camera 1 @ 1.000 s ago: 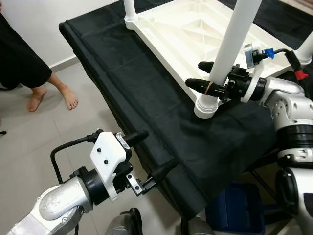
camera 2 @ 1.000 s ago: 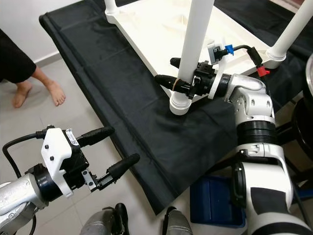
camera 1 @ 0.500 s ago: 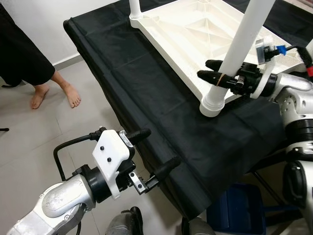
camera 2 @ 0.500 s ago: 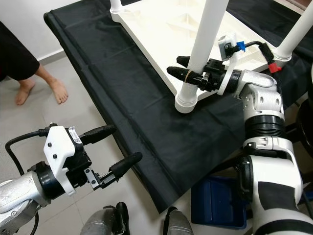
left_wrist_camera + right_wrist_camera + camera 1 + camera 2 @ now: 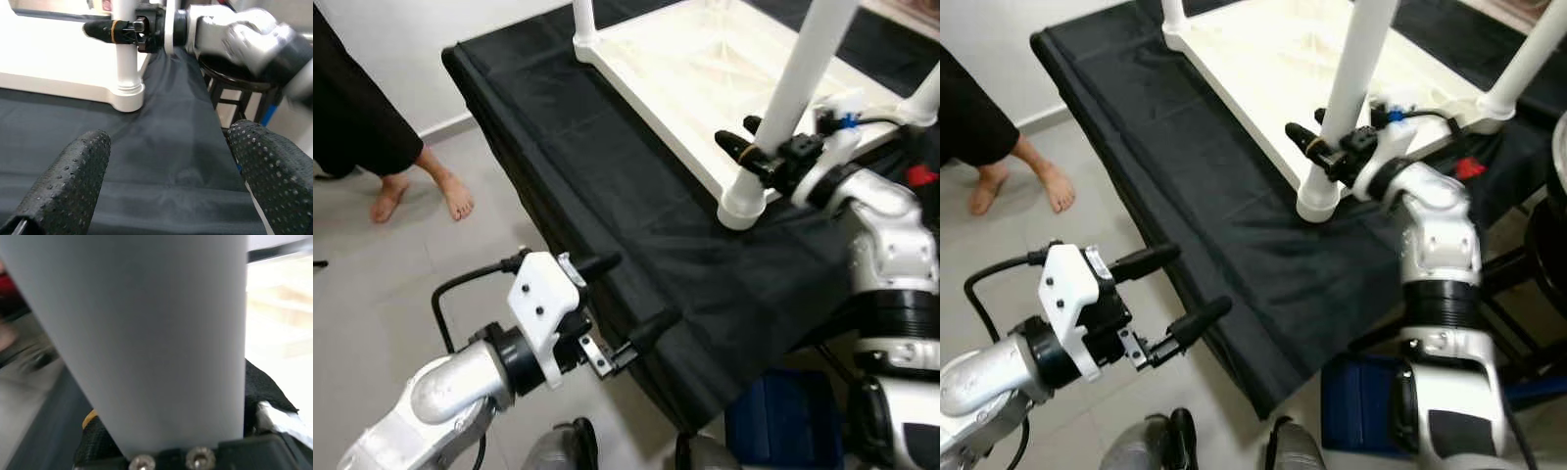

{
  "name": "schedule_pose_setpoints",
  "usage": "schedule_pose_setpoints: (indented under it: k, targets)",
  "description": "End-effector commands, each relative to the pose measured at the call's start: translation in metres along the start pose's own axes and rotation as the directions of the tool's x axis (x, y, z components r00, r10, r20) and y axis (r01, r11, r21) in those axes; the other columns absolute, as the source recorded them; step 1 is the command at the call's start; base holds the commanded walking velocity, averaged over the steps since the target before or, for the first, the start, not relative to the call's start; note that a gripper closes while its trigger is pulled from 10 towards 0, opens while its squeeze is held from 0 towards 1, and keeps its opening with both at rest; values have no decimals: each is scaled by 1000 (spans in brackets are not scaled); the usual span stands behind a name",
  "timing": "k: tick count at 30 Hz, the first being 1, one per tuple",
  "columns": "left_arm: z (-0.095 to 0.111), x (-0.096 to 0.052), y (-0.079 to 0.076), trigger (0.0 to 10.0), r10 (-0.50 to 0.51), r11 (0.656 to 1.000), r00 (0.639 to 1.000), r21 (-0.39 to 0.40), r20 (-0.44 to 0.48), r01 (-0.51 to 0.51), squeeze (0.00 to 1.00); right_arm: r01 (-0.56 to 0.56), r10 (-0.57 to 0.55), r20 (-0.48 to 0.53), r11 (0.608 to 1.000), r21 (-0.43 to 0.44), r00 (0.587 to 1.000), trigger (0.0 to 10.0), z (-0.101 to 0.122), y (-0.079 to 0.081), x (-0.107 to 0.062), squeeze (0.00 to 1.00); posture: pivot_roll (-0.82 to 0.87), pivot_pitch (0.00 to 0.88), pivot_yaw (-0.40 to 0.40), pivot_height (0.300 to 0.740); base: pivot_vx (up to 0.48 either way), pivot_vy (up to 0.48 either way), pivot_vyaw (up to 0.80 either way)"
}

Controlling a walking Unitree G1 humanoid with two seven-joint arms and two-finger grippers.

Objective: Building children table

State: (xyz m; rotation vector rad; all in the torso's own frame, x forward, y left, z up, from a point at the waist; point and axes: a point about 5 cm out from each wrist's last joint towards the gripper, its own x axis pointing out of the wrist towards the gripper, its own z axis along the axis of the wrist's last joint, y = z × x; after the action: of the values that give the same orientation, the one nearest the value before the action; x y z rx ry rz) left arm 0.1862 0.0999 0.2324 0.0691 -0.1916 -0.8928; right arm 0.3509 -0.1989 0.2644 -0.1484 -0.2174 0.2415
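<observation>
The right end effector (image 5: 1325, 143) is pinching the white table leg (image 5: 1356, 78) just above its socket on the upturned tabletop (image 5: 685, 69), while the left end effector (image 5: 626, 299) is hovering spread beside the black-draped surface (image 5: 607, 176).

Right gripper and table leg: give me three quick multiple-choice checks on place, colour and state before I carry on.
1. Where does the right gripper sit?
A. On the near white table leg, just above its socket
B. On the floor
C. Beside the blue bin

2. What colour is the cloth under the upturned tabletop?
A. Red
B. Black
C. Yellow

3. How are the left gripper's fingers?
A. Shut on the leg
B. Shut on the cloth
C. Open, holding nothing

Answers: 1 A, its fingers straddle the leg low down. 2 B, black fabric drapes over the edge. 3 C, the left wrist view shows a wide gap between the fingers.
</observation>
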Motion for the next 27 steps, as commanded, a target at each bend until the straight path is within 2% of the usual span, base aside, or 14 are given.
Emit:
schedule_pose_setpoints:
  k: [1,2,3,8,9,15,16,18,19,22,23,24,25,27]
  targets:
    - [-3,1,-1,10000,-2,1000,1000,-9,-4,2,0,229,-234,-97,972,-60,967,0,-18,-1,-14,0,6,236,9,740,0,0,0]
    - [-4,2,-2,10000,-6,1000,1000,-10,-4,6,0,297,-300,-106,954,-45,948,0,-25,14,-22,0,7,233,-1,740,0,0,0]
    - [-5,3,-2,10000,-12,1000,1000,-9,-1,12,0,285,-286,-123,958,-30,950,0,-33,33,-25,0,-3,228,-3,740,0,0,0]
    - [-4,3,0,10000,-6,1000,1000,-4,2,6,0,275,-274,-133,961,-15,953,0,-33,35,-21,0,-5,224,-12,740,0,0,0]
    - [-5,3,0,10000,-1,1000,1000,-3,5,1,0,265,-265,-133,964,-22,955,10000,-30,34,-20,0,-10,226,-13,740,0,0,0]
    - [-5,4,0,10000,-1,1000,1000,-6,9,1,0,219,-217,-137,976,-5,966,10000,-29,36,-18,0,-13,229,-12,740,0,0,0]
    - [-5,5,-1,10000,-3,1000,1000,-8,13,3,0,164,-158,-121,986,42,980,10000,-24,36,-18,306,-15,236,-7,740,0,0,0]
    - [-5,5,-1,10000,-3,1000,1000,-8,13,3,0,164,-158,-121,986,42,980,10000,-24,36,-18,306,-15,236,-7,740,0,0,0]
    - [-5,6,-1,10000,-5,1000,1000,-9,16,5,0,111,-103,-105,991,71,989,10000,-17,37,-20,1000,-13,244,-7,740,0,0,0]
    - [-5,4,-2,10000,-7,1000,1000,-10,12,8,0,-61,67,-49,992,111,997,10000,-1,25,-22,1000,-5,258,-9,740,0,0,0]
    - [-5,4,-2,10000,-7,1000,1000,-10,12,8,0,-61,67,-49,992,111,997,10000,-1,25,-22,1000,-5,258,-9,740,0,0,0]
    - [-5,3,-3,10000,-7,1000,1000,-11,9,7,0,-169,174,-28,976,138,984,10000,4,19,-23,1000,-3,265,-13,740,0,0,0]
    - [-5,1,-5,10000,-6,1000,1000,-15,6,6,0,-290,292,8,946,145,957,10000,11,2,-26,1000,2,274,-15,740,0,0,0]
    - [-6,1,-5,10000,-5,1000,1000,-15,4,5,0,-320,321,16,936,145,947,10000,12,-4,-27,1000,2,274,-15,740,0,0,0]
